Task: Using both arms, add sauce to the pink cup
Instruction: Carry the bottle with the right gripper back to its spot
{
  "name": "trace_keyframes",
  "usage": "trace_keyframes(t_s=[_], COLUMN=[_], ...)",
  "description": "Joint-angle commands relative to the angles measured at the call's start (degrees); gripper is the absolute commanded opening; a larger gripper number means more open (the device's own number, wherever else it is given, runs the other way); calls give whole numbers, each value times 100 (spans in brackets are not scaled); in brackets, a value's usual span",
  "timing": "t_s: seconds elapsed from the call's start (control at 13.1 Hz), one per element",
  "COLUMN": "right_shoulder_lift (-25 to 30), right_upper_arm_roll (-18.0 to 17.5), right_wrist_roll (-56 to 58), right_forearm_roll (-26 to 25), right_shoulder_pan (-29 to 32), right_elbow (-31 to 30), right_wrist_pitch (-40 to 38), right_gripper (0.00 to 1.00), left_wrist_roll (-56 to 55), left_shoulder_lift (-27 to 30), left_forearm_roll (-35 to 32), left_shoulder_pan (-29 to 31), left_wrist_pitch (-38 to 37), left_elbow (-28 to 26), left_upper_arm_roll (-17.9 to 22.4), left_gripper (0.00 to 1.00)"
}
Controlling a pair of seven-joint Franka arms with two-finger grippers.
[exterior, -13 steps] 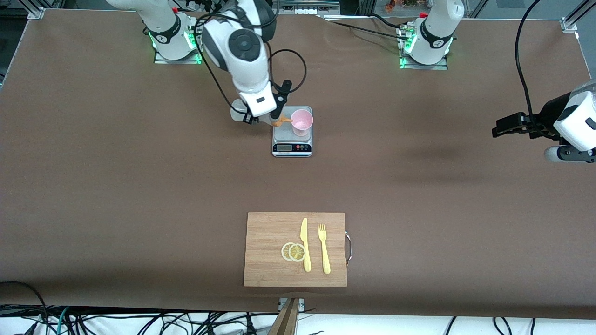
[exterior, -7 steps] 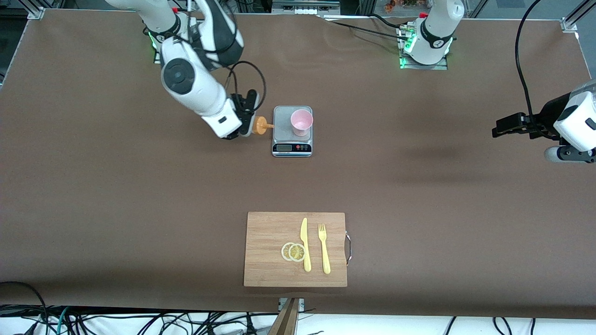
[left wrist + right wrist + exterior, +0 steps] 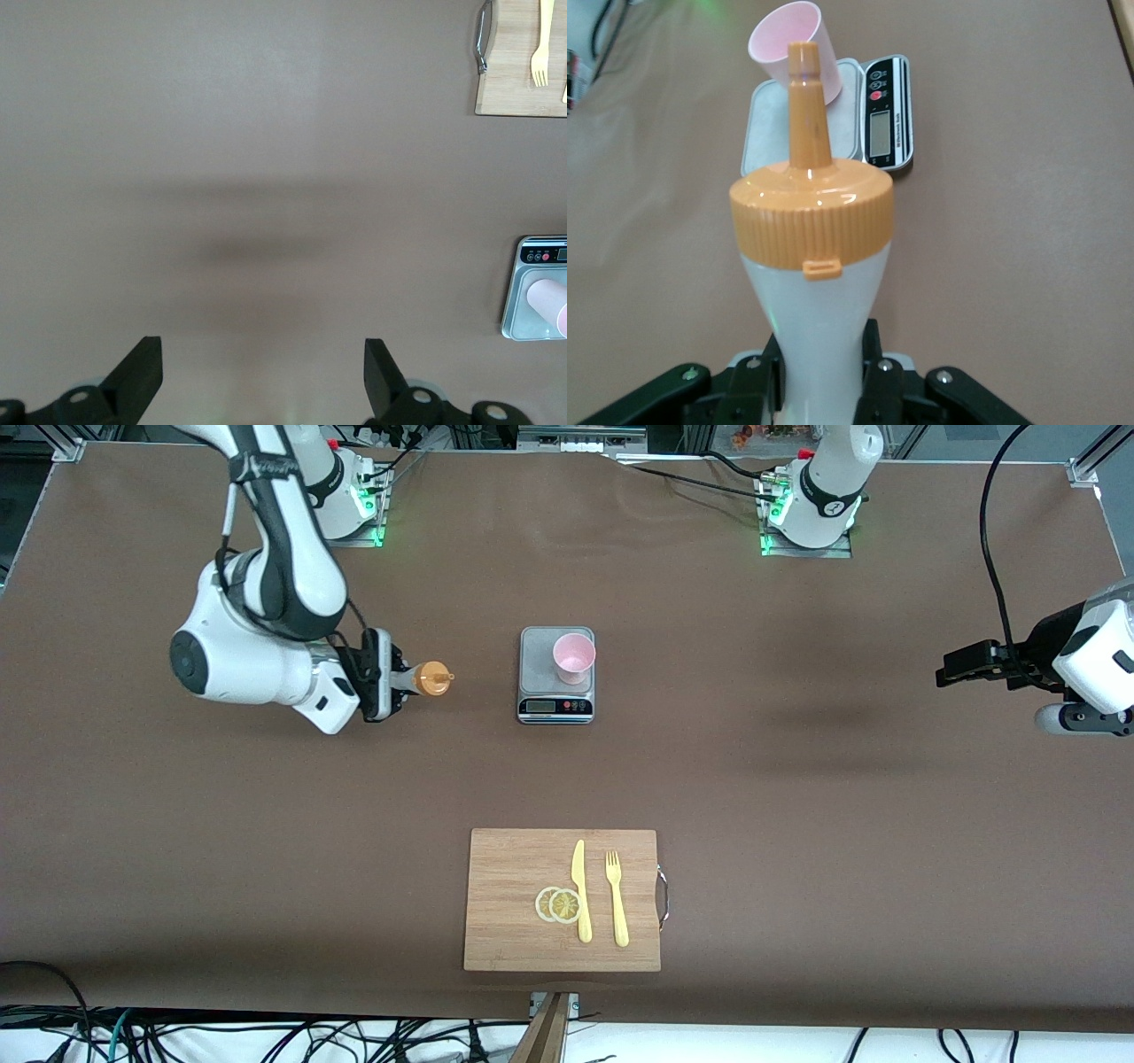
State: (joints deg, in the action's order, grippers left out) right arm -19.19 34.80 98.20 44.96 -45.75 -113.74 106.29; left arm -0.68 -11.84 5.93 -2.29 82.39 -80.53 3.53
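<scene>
So the small translucent whitish squeeze bottle with the orange nozzle cap is up in the air, pinched around its lower body by the right pincer, mostly upright with the nozzle leaning toward the scale, over bare brown counter toward the right arm's end. The right wrist view shows it well: the black fingers squeeze the pale bottle on both sides, and past the nozzle tip sits the small pale pink translucent plastic tumbler. That pink cup stands upright on the little silver kitchen scale with a dark display strip, near the middle of the counter, well apart from the bottle. I can't tell whether any sauce is in the cup. My guess is the bottle is off the cup for now, so the next move either means swinging the nozzle over the rim and tipping it, or setting the bottle down. The left pincer waits over the left arm's end of the counter, fingers spread wide and holding nothing. Nearer the front camera there's a wooden cutting board with a metal handle carrying a yellow plastic knife, a yellow plastic fork and two lemon slices
</scene>
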Motion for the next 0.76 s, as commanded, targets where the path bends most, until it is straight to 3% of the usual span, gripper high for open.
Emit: trace_keyframes(t_s=[0.0,0.23,0.38,0.46,0.69], right_shoulder_lift=[-452,-1303,-1867,-2000,-2194], right_upper_arm_roll=[-34,-60,-78,-87,-96], right_wrist_roll=[1275,2770,3326,3363,3767], right_forearm_roll=[669,1416,1620,1612,1603], right_shoulder_pan=[530,1127,1497,1611,1910], right_elbow=[72,351,808,958,1003], right_wrist_pitch=[-468,-1108,-1705,-1882,-1919], right_gripper=[14,16,20,30,48], left_wrist_roll=[138,138,138,138,138], left_shoulder_lift=[-29,-29,-29,-29,-29], left_forearm_roll=[-110,-110,-110,-110,-110], left_shoulder_pan=[1,1,1,-8,-8], left_wrist_pitch=[-74,-74,-74,-74,-74], left_elbow=[99,99,99,99,99], left_upper_arm_roll=[-2,-2,-2,-2,-2], left_gripper=[100,100,100,100,100])
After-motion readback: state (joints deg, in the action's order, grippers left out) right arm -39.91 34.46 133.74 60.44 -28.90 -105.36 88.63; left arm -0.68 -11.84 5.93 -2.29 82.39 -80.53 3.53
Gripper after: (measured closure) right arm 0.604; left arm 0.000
